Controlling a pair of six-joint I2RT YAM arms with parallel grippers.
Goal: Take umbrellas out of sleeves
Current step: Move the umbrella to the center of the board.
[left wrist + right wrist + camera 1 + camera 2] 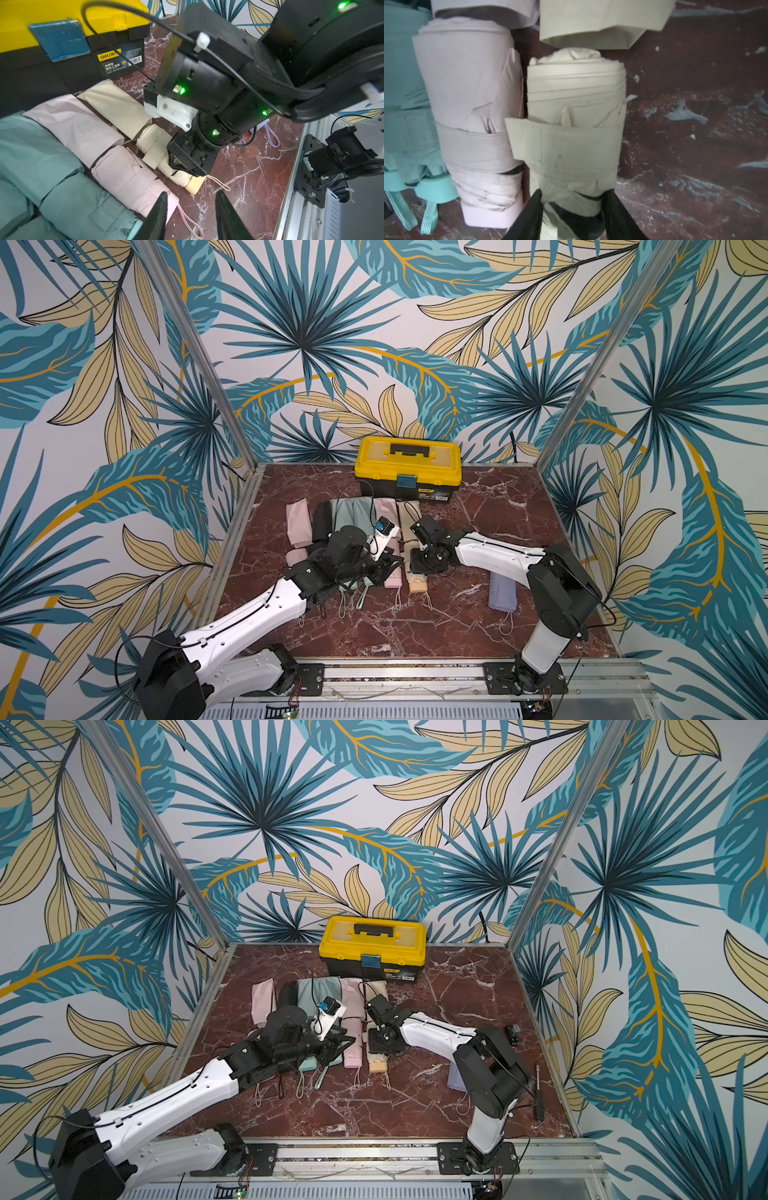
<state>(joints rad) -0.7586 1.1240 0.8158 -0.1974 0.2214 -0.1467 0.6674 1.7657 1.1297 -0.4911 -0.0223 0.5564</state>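
Red-brown marble worktop [415, 626], leaf-print walls round it. The beige umbrella [575, 124] lies flat nr the middle, out of its beige sleeve [602, 20], whose open mouth sits just beyond the umbrella's tip.

The right claw [572, 209] is clamped on that umbrella at the handle end, 1 finger pressed on each side, w/ the strap band just ahead of them. The pink umbrella [471, 104] lies just beside it, & its pink sleeve [68, 124] lies just past its tip.

The left claw [192, 216] has its jaws apart & holds nothing. Bare worktop & the pink wrist loop show btwn the fingers. 1 finger is over the pink umbrella's handle end; can't tell if it touches.

2 mint umbrellas [79, 203] come next in the row. The yellow-lidded toolbox [409, 466] stands at the back wall. The lilac umbrella [503, 593] lies well apart, beside the right arm; can't tell whether it's in a sleeve.

Both top views hide the right claw's fingers under the wrist; its wrist cam shows them. In a top view a thin dark tool [538, 1094] lies by the worktop's edge, seen in no other view.
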